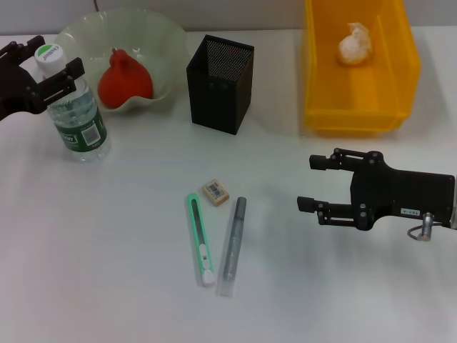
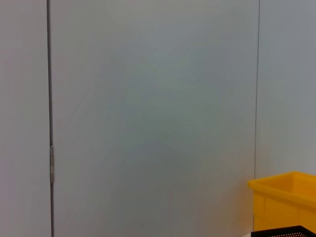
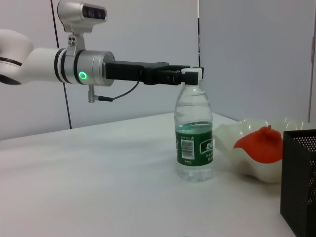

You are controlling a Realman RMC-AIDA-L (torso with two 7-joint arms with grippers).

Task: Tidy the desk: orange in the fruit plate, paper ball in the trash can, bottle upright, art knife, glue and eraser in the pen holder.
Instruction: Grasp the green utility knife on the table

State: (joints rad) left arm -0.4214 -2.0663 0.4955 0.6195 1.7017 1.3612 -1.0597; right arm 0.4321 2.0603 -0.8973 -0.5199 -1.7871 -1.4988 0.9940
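white table (image 1: pixel 107 250) — bottle (image 1: pixel 77 114), bowl (image 1: pixel 161 43), holder (image 1: pixel 220 84), bin (image 1: pixel 357 107), eraser (image 1: pixel 215 191), knife (image 1: pixel 201 239), glue (image 1: pixel 233 245).

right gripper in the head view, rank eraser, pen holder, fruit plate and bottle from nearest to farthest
From the right gripper, open above the table's right side:
1. eraser, on the table toward the centre.
2. pen holder, centre back.
3. fruit plate, back left, holding the orange thing.
4. bottle, upright at far left, with the left gripper at its cap.

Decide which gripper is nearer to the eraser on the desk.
Right. The right gripper hovers open beside the eraser; the left gripper is farther off, at the cap of the water bottle.
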